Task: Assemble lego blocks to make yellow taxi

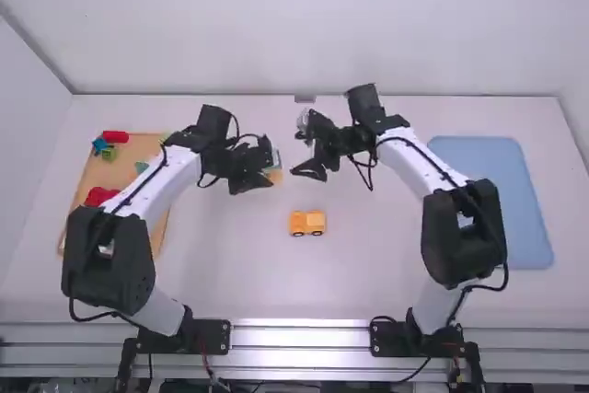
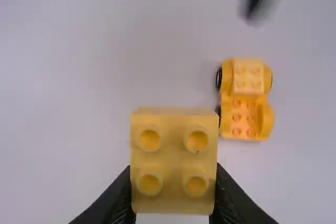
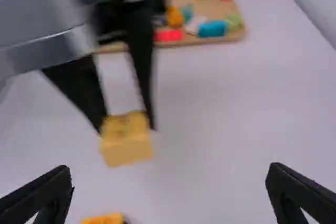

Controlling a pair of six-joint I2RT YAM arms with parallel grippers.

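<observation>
White table (image 1: 368, 236) spreading between wooden tray (image 1: 138, 146) and blue tray (image 1: 492, 172), yellow vehicle (image 1: 307, 222) sitting mid-table, left gripper (image 1: 266, 177) clasping yellow block (image 2: 174, 161), right gripper (image 1: 308, 171) hovering near, fingers spread wide.

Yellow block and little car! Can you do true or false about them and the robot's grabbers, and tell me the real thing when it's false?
1. The left gripper is holding a yellow block. True.
2. The right gripper is holding a red block. False: its fingers are apart, with nothing between them.
3. The little car is on the blue tray. False: it is on the white table.
4. The brown tray has colourful toy pieces on it. True.
5. The yellow block is already joined to the car. False: it is held apart from the car.
</observation>
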